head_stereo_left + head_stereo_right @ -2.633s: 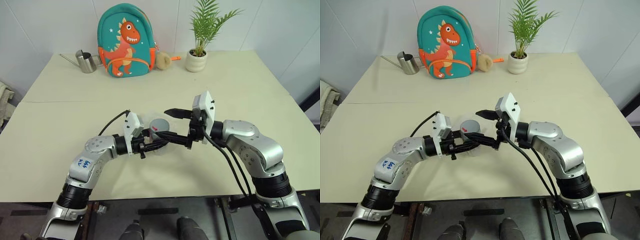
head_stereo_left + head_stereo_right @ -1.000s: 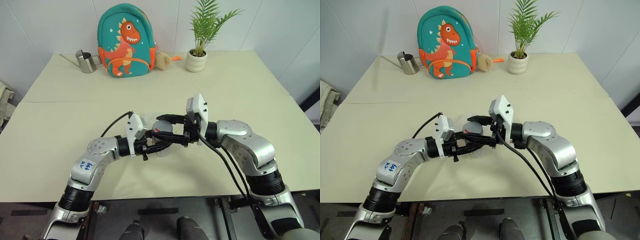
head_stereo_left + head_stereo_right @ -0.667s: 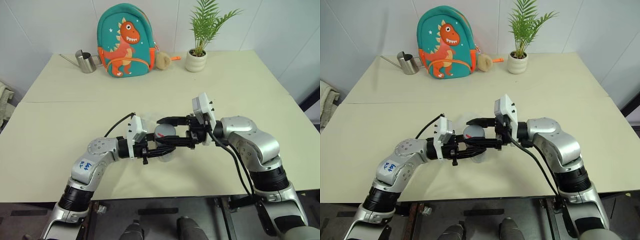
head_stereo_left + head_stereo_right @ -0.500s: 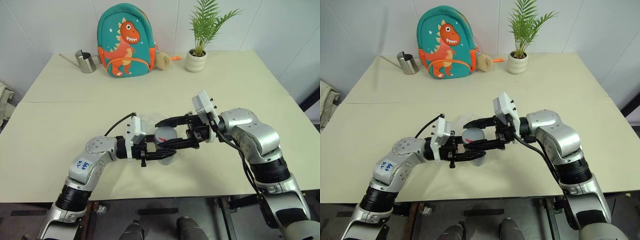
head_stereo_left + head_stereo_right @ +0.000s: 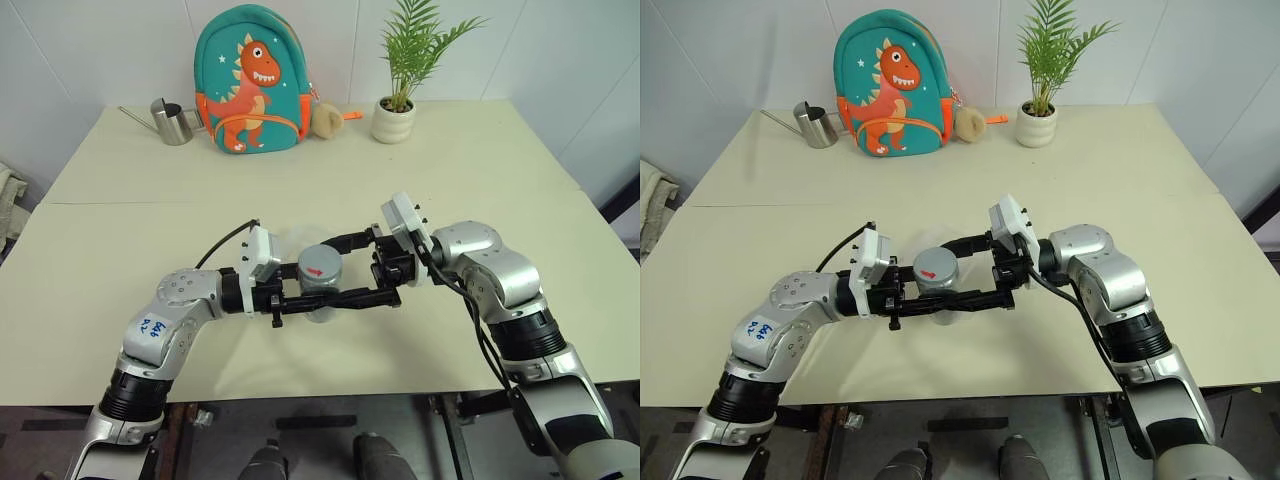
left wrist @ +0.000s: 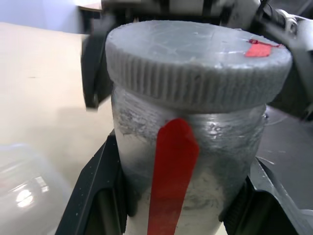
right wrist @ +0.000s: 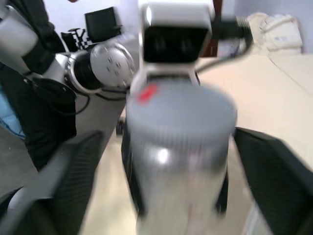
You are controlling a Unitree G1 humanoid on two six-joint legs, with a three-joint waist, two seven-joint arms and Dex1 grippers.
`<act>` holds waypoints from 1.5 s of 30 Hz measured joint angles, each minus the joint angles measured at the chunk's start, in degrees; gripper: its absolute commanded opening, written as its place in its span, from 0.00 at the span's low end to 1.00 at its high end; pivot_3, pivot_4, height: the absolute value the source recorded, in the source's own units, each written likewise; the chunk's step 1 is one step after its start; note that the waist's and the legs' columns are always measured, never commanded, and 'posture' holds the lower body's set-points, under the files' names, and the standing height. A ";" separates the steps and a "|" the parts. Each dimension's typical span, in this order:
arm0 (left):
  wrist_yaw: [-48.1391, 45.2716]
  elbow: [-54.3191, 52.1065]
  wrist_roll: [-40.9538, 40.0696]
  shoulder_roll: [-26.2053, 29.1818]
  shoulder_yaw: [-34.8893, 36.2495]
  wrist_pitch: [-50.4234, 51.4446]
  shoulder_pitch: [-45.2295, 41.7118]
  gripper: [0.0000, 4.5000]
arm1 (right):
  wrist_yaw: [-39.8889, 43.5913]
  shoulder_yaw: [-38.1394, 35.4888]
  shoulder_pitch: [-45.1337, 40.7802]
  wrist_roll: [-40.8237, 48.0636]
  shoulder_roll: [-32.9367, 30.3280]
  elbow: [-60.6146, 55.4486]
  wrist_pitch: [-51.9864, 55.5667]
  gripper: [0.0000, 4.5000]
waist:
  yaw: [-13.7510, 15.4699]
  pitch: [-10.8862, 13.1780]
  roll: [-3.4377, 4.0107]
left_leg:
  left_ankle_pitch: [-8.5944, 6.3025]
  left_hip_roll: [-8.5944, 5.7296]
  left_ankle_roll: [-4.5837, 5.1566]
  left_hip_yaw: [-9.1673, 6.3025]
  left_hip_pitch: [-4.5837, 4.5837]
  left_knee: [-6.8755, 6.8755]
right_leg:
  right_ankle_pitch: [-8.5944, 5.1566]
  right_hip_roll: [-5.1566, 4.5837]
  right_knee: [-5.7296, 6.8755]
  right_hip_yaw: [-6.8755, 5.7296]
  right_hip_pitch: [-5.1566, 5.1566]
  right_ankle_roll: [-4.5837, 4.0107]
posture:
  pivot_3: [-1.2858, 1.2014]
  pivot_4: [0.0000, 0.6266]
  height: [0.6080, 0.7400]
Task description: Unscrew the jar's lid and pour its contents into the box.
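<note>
While my left claw [image 5: 300,296] pinches the upright jar [image 5: 320,292] above the surface [image 5: 150,230], my spread right claw [image 5: 352,268] straddles its grey lid [image 5: 319,266], approaching level from the right.

The jar [image 5: 320,298] stands upright near the middle of the table's near half, held up off the surface. Its walls are clear and cloudy, with a red stripe running down the side. The lid [image 5: 319,267] is a flat grey round cap with a ribbed edge and a small red mark on top; it sits level on the jar's mouth. The box [image 5: 291,243], a shallow clear tray, lies flat just behind and left of the jar.
</note>
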 measured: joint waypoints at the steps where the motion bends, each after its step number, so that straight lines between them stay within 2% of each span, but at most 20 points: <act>1: 0.11 0.01 0.00 0.00 0.03 -0.01 0.00 0.42 | 0.00 -0.03 0.15 -0.28 -0.02 0.21 -0.42 1.00 | -0.01 0.00 0.00 | 0.00 0.00 0.00 0.00 0.00 0.00 | 0.00 0.00 0.00 0.00 0.00 0.00 | 0.52 0.24 1.00; 12: 0.81 0.29 0.68 -0.01 0.37 -0.56 0.00 0.42 | -3.38 -1.63 0.16 -1.24 -1.29 -2.10 0.59 1.00 | -0.05 0.00 0.00 | 0.00 0.02 0.00 0.00 -0.01 -0.01 | 0.00 0.02 0.02 0.00 -0.02 0.00 | 0.52 0.24 1.00; 18: 1.13 0.29 1.04 -0.67 0.30 -0.58 -0.01 0.42 | -8.47 -0.90 -2.42 -1.42 2.48 -4.99 3.04 1.00 | -0.02 0.00 0.00 | 0.01 0.02 -0.02 -0.01 -0.01 -0.01 | 0.00 0.01 0.04 -0.01 -0.04 0.00 | 0.52 0.24 1.00; 31: 2.30 0.29 1.38 -0.90 0.22 -0.58 0.06 0.42 | -11.21 -0.13 -4.31 -1.95 5.41 -3.64 3.07 1.00 | -0.10 0.00 0.00 | 0.12 0.00 -0.21 -0.02 -0.05 -0.01 | 0.00 -0.01 0.04 -0.03 -0.07 0.00 | 0.52 0.24 1.00; 37: 3.10 0.34 1.42 -0.89 0.22 -0.57 0.06 0.42 | -10.28 -0.15 -4.30 -1.95 4.52 -1.68 1.68 1.00 | -0.10 0.00 0.00 | 0.12 0.01 -0.21 -0.02 -0.05 -0.01 | 0.00 0.00 0.04 -0.04 -0.08 0.00 | 0.52 0.24 1.00; 45: 4.21 2.25 1.67 -0.81 0.81 -0.53 0.04 0.42 | -7.45 -1.64 -4.08 -1.29 -0.52 1.94 -0.20 1.00 | -0.02 0.00 0.00 | 0.12 0.00 -0.21 -0.02 -0.06 0.00 | 0.00 -0.01 0.03 -0.05 -0.07 0.00 | 0.52 0.24 1.00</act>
